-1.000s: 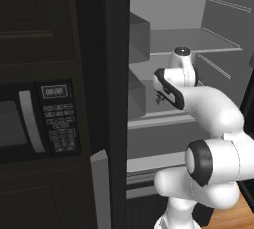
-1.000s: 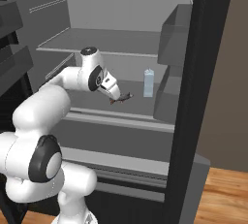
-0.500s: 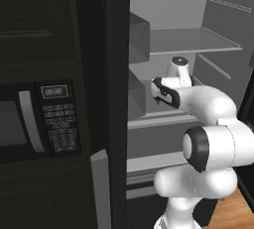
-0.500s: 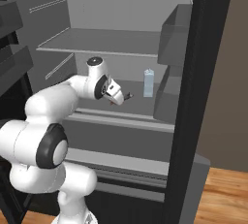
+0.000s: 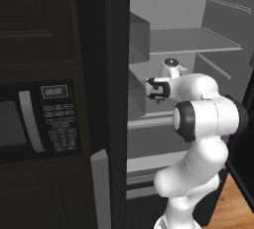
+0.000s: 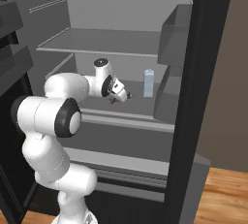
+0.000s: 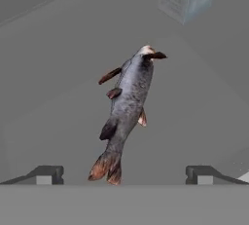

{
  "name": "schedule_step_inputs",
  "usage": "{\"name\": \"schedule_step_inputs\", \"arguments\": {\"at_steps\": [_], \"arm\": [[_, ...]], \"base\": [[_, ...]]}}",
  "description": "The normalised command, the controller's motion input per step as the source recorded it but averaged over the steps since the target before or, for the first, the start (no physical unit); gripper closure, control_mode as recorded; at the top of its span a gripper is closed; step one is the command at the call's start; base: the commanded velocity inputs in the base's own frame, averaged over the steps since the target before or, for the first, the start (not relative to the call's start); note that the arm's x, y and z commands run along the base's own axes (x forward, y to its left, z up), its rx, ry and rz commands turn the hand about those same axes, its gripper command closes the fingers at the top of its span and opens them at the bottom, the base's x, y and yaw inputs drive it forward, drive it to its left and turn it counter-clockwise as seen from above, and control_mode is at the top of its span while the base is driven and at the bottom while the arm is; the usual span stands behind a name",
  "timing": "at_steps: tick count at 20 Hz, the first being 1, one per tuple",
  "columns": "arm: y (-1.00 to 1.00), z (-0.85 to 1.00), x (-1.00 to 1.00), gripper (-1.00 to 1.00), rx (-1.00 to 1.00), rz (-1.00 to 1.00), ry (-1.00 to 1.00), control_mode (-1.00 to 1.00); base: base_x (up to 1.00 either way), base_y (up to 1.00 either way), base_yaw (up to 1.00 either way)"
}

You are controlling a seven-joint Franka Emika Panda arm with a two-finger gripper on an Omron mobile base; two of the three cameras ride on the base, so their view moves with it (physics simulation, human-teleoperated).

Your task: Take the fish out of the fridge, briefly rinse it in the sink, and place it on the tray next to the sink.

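Left base view: my arm reaches into the open fridge [image 5: 198,44], next to the microwave [image 5: 34,124]. Right base view: my gripper [image 6: 122,96] sits above the shelf, near a pale blue carton [image 6: 148,83]. Hand view: the fish [image 7: 125,107] lies on the shelf between my wide-open fingertips [image 7: 46,174], not grabbed.

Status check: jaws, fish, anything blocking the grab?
Gripper open, inside the fridge. Fish on the shelf ahead, tail toward the jaws, not gripped. Pale carton beyond it; nothing between the fingertips and the fish.
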Motion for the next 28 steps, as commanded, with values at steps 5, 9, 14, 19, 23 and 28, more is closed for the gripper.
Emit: {"name": "schedule_step_inputs", "arguments": {"at_steps": [5,9,14,19,23,28], "arm": [[0.00,-0.46,0.25,-1.00,0.00,0.00,0.00,-1.00],[0.00,-0.39,0.17,-1.00,0.00,0.00,0.00,-1.00],[0.00,-0.19,0.45,-1.00,0.00,0.00,0.00,-1.00],[0.00,-0.37,0.23,1.00,0.00,0.00,0.00,-1.00],[0.00,-0.14,-0.06,1.00,-0.02,0.00,0.00,-1.00],[0.00,-0.07,-0.62,1.00,0.00,-0.01,-0.01,-1.00]], "base": [[0.00,0.00,0.00],[0.00,0.00,0.00],[0.00,0.00,0.00],[0.00,0.00,0.00],[0.00,0.00,0.00],[0.00,0.00,0.00]]}}
